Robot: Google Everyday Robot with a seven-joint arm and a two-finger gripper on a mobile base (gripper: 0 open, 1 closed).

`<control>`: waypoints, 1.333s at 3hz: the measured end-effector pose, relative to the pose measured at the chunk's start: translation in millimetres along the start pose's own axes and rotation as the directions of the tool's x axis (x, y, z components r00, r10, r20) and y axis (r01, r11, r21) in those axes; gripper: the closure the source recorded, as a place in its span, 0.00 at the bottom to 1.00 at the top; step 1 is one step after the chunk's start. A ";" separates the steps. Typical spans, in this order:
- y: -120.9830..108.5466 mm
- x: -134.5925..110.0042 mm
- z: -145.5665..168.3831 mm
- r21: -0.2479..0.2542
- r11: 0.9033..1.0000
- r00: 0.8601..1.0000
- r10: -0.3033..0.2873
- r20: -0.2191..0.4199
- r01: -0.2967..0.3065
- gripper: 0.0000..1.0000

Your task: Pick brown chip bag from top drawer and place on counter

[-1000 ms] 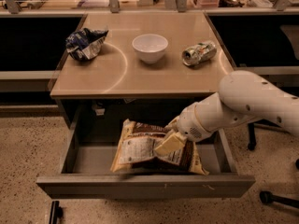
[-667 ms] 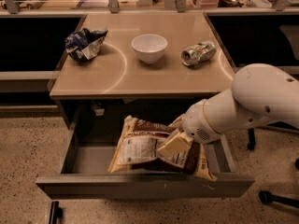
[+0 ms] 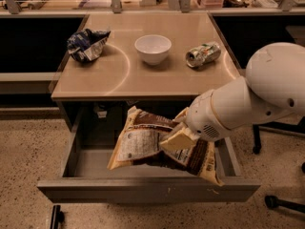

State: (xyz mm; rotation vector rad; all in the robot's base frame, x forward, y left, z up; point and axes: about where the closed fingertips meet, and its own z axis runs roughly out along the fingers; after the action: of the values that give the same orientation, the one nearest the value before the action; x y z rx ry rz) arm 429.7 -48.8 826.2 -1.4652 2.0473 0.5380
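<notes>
Grey metal comes first: the front panel of the top drawer (image 3: 147, 191) stands pulled out, nearest the camera. Just behind it the brown chip bag (image 3: 143, 144) hangs tilted over the drawer's well. Its long axis runs left to right and sags toward the right front corner, and the white label panel faces up. The pincer (image 3: 177, 139) is pressed together on the bag's right half, with a tan finger lying across the foil. The white arm reaches in from the right.

The relation that matters is that the beige surface (image 3: 119, 78) lies beyond and above the bag. The bag's upper left corner sits just below the surface's front edge, so the lift probably has to clear that lip before going back.

Farther off on the surface stand a crumpled blue-and-silver bag (image 3: 87, 44), a white bowl (image 3: 152, 49) and a tipped can (image 3: 203, 54).
</notes>
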 end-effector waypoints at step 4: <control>-83.4 -121.9 -30.9 0.102 0.961 0.966 -0.260 0.012 0.257 1.00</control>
State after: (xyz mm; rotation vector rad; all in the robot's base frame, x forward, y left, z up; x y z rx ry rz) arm 532.2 -6.6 928.6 -1.6239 1.7984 0.3410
